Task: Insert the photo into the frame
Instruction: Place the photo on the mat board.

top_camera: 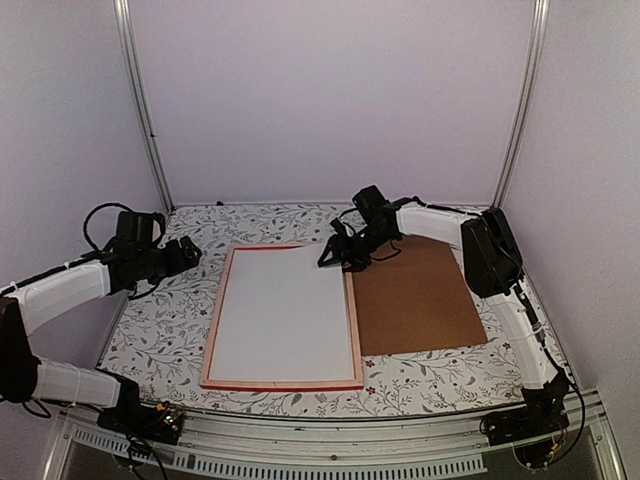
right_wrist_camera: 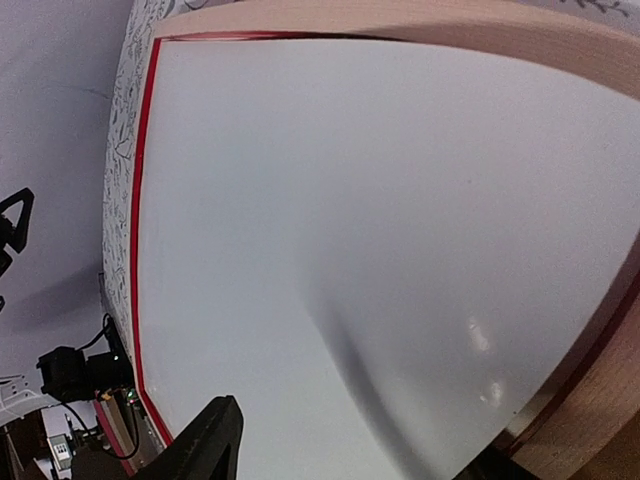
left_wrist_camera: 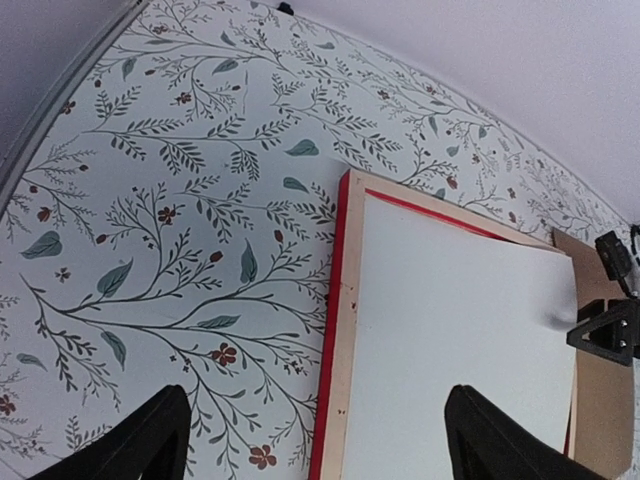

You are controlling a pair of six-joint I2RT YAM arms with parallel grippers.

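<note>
The frame [top_camera: 213, 330] lies flat on the table, pale wood back up, with a thin red edge showing; it also shows in the left wrist view [left_wrist_camera: 345, 330] and the right wrist view [right_wrist_camera: 400, 20]. The photo [top_camera: 285, 315] lies inside it with its blank white back up, so the cat print is hidden. My right gripper [top_camera: 340, 255] is open at the frame's far right corner, jaws wide over the photo [right_wrist_camera: 350, 200], which buckles in a raised fold there. My left gripper [top_camera: 190, 255] is open and empty, hovering over the table left of the frame's far left corner.
The plain brown backing board [top_camera: 415, 295] lies flat against the frame's right side. The floral tablecloth [left_wrist_camera: 180, 220] covers the table. White walls and metal posts [top_camera: 140, 100] close in the back and sides.
</note>
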